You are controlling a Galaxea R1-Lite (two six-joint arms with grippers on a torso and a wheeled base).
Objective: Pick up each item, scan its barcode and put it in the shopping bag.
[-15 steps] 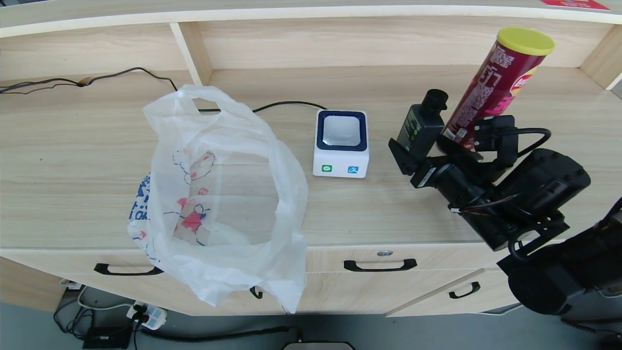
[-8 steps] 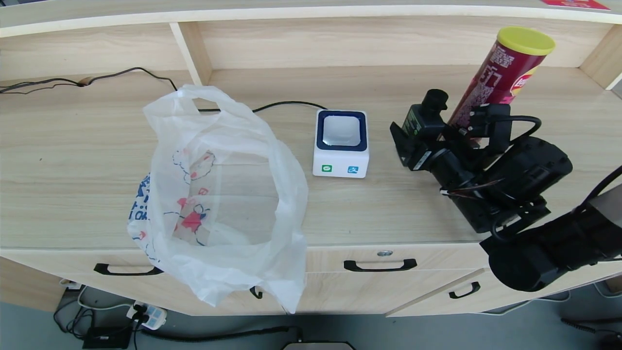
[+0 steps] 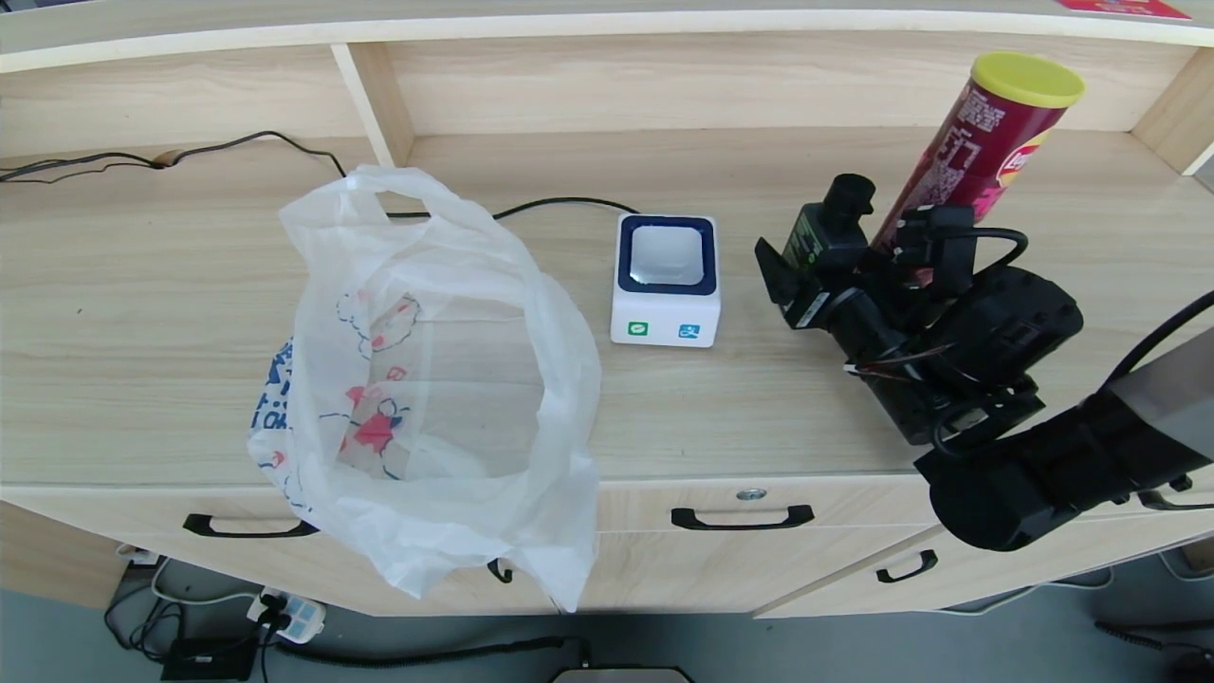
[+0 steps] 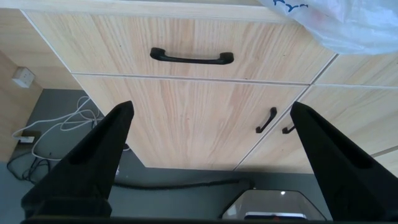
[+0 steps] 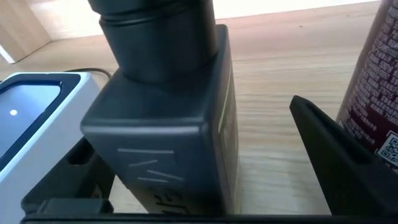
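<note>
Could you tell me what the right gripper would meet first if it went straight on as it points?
Most likely the black bottle, standing between the open fingers of the right gripper; exact gap unclear.

My right arm (image 3: 1005,332) is matte black along its forward part, built from fat, rounded cylinders, with a plain grey segment (image 3: 1162,394) farther back. A boxy black camera block (image 3: 934,237) sits on the wrist, and a glossy black cable (image 3: 1001,230) loops out of it. Thin red and pale wires (image 3: 901,356) run across the wrist housing. A small white label (image 3: 814,311) is stuck near the base of my right gripper (image 3: 820,270). Its fingers (image 5: 339,162) are flat black wedges that taper toward the tips. My left gripper (image 4: 205,168) has the same matte black wedges.
</note>
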